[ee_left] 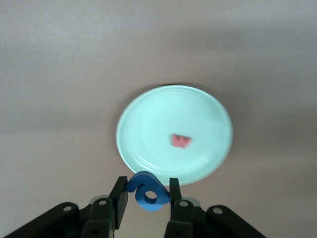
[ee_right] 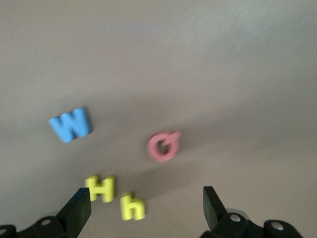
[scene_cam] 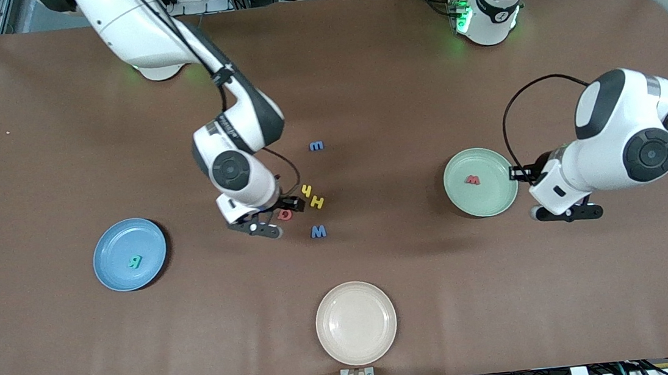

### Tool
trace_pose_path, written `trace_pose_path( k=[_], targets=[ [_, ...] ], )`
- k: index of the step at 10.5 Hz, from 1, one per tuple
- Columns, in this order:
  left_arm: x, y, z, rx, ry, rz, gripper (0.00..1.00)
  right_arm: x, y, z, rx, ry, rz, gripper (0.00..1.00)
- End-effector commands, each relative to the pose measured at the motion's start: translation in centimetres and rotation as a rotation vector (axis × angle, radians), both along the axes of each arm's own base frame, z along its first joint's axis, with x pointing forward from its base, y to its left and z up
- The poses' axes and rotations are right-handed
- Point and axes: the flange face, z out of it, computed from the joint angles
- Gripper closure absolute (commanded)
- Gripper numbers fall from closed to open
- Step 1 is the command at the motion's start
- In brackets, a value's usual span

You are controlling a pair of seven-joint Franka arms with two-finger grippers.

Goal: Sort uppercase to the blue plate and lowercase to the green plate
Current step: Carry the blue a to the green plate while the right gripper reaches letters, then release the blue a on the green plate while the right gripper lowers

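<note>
Taking the cream plate (scene_cam: pixel 355 323) as my landmark, the blue plate (scene_cam: pixel 129 254) sat toward my right arm's end of the table from it and farther from the front camera, with the teal R (scene_cam: pixel 135 262) already lying in it. My right gripper (scene_cam: pixel 267 217) hung over the loose cluster that lay farther from the camera than the cream plate, its jaws spread wide and holding nothing, the red Q (ee_right: pixel 162 146) below and between the fingers (ee_right: pixel 79 210). Beside the Q lay the yellow h (scene_cam: pixel 307 191), the yellow H (scene_cam: pixel 317 202) and the larger blue W (scene_cam: pixel 318 232); the small blue m (scene_cam: pixel 316 146) lay farthest from the plate. The green plate (scene_cam: pixel 480 182), toward my left arm's end from the cream plate, held the red w (scene_cam: pixel 472 180). My left gripper (ee_left: pixel 146 196) was clenched on the blue a (ee_left: pixel 147 191), just outside the green plate's rim.

I judged two risks. Letting go now would likely drop the a on the table, since it was not over the plate. And the Q lay so near the H that my descending fingers could nudge or pinch the wrong letter.
</note>
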Motion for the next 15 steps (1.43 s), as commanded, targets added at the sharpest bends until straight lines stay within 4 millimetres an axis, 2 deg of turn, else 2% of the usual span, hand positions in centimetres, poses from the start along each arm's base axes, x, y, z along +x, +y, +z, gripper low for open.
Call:
trace_pose_path(
  k=[1,2,4,6,8,10,12,13,15],
  targets=[
    [-3.2,1.0,-5.7,0.015,-0.024,-0.004,0.76,1.5,2.5,-1.1,0.019,-0.022,-0.088,0.0],
    [-4.2,0.7,-7.4,0.015,-0.008,0.001,0.76,1.9,3.9,-1.9,0.039,-0.052,-0.114,0.0],
    [-4.9,0.4,-9.1,0.001,0.014,0.012,0.76,2.6,6.5,-3.6,0.067,-0.089,-0.156,0.0],
    [-5.9,-0.5,-10.9,0.008,0.029,0.061,0.76,1.4,8.0,-4.8,0.058,-0.079,-0.142,0.0],
    [-6.1,-1.1,-11.2,0.007,0.031,0.07,0.75,0.4,8.6,-5.8,0.04,-0.067,-0.103,0.0],
    [-6.5,-2.0,-11.5,0.018,0.039,0.09,0.37,0.0,8.2,-6.3,0.01,-0.036,-0.072,0.0],
    [-6.4,-2.0,-11.0,0.024,0.035,0.095,0.11,-0.4,7.9,-6.6,-0.007,-0.017,-0.049,0.0],
    [-5.9,-1.9,-10.3,0.026,0.021,0.1,0.11,-0.5,7.7,-6.8,-0.011,-0.013,-0.041,0.0],
    [-4.8,-1.7,-7.0,0.035,-0.042,0.109,0.1,-0.8,7.9,-6.8,-0.011,-0.011,-0.039,0.0]
  ],
)
